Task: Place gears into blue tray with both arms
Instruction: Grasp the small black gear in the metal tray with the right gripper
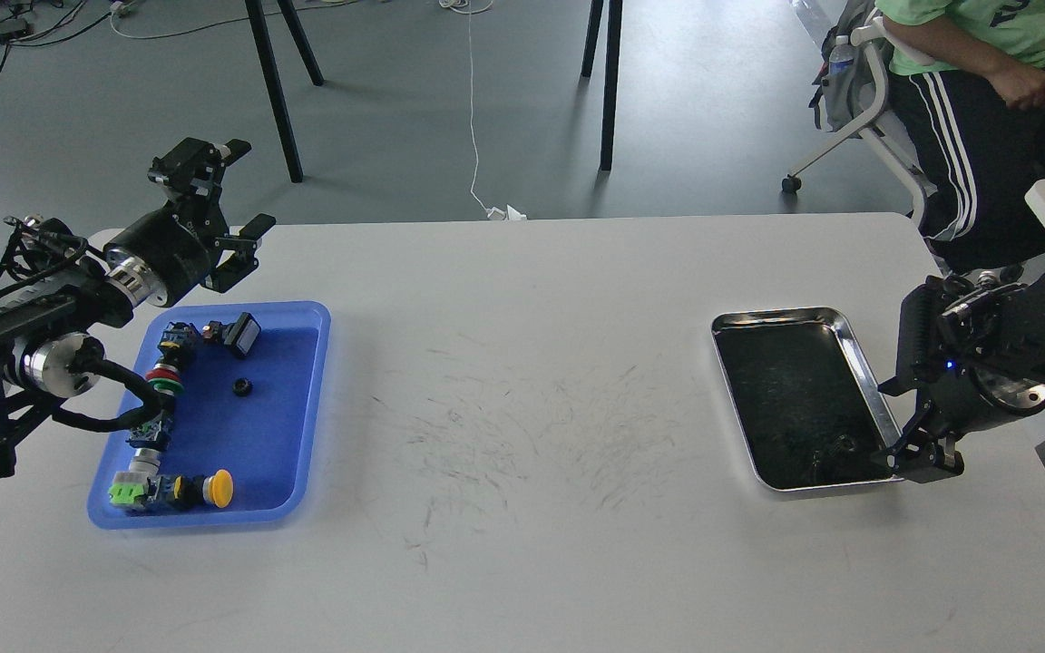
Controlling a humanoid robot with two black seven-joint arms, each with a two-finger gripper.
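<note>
Left gripper (pixel 230 195) hangs over the desk's far left corner, just beyond the far rim of the blue tray (pixel 318 399); its two fingers stand spread apart and hold nothing. One gear (pixel 242 387) lies on the tray floor, near the middle, nearer than the gripper and apart from it. Push-buttons (pixel 162 381) run along the tray's left side and near edge, with a yellow-capped one (pixel 219 488) at the near edge and a black square one (pixel 241 334) by the far rim. Right gripper (pixel 922 458) sits at the near right corner of the silver tray (pixel 781 317) by the desk's right edge, its tips low at the rim; how far it is open cannot be told. A small dark round thing, perhaps the second gear (pixel 842 446), lies in that tray's near right corner, just beside the right gripper.
</note>
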